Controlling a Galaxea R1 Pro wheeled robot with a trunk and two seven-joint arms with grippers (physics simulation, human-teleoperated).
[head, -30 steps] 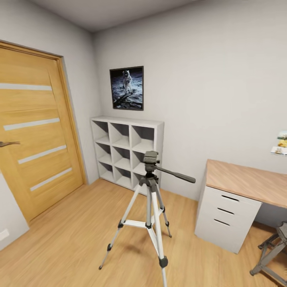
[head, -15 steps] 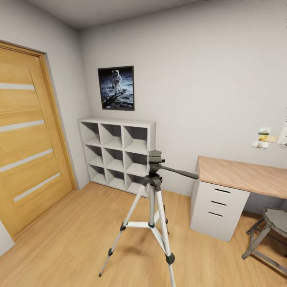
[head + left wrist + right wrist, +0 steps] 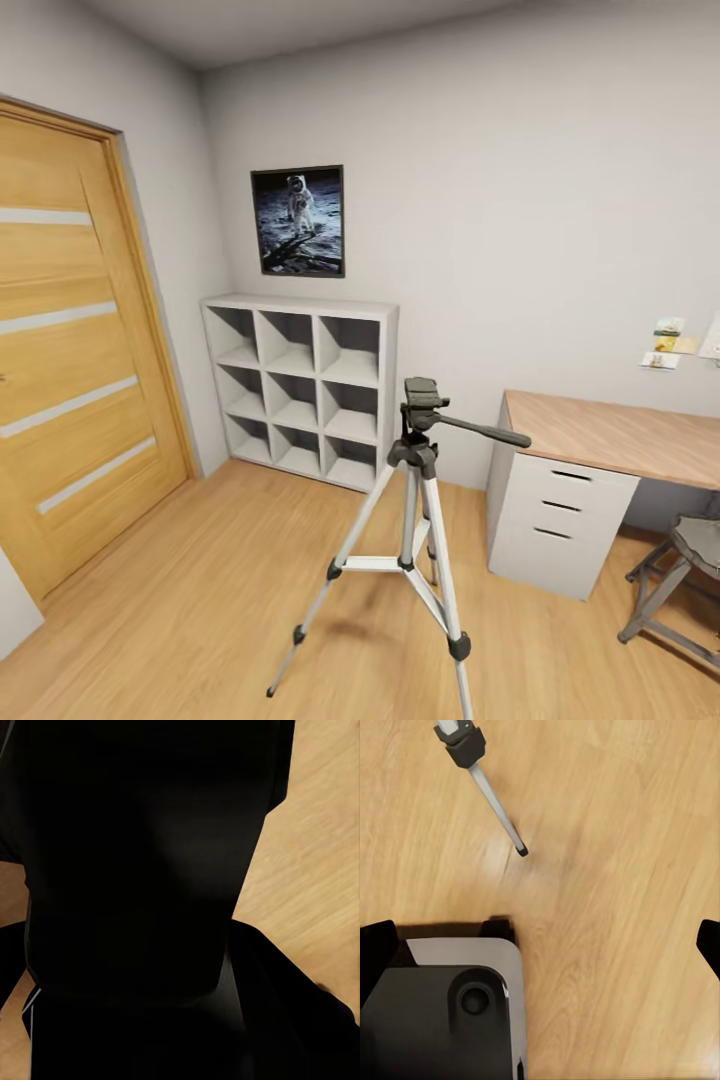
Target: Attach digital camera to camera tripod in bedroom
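The camera tripod (image 3: 415, 520) stands on the wood floor in the middle of the bedroom, its silver legs spread. Its dark grey head (image 3: 422, 393) is bare on top, and the pan handle (image 3: 490, 432) points right toward the desk. One tripod leg and its black foot (image 3: 520, 850) appear in the right wrist view, ahead of my right gripper (image 3: 540, 949), which is open with nothing between the fingers. A large black mass (image 3: 142, 892) sits close to the left wrist lens; I cannot tell whether it is the digital camera or part of my body.
An oak door (image 3: 70, 370) is on the left wall. Grey cube shelves (image 3: 305, 385) stand under an astronaut poster (image 3: 298, 221). A wood-topped desk with white drawers (image 3: 565, 515) and a grey stool (image 3: 685, 575) are at the right. My own base (image 3: 442, 1012) is near the tripod foot.
The whole head view has shifted as my camera moved: the door handle left the picture and the tripod now shows further right. Nothing in the room has moved.
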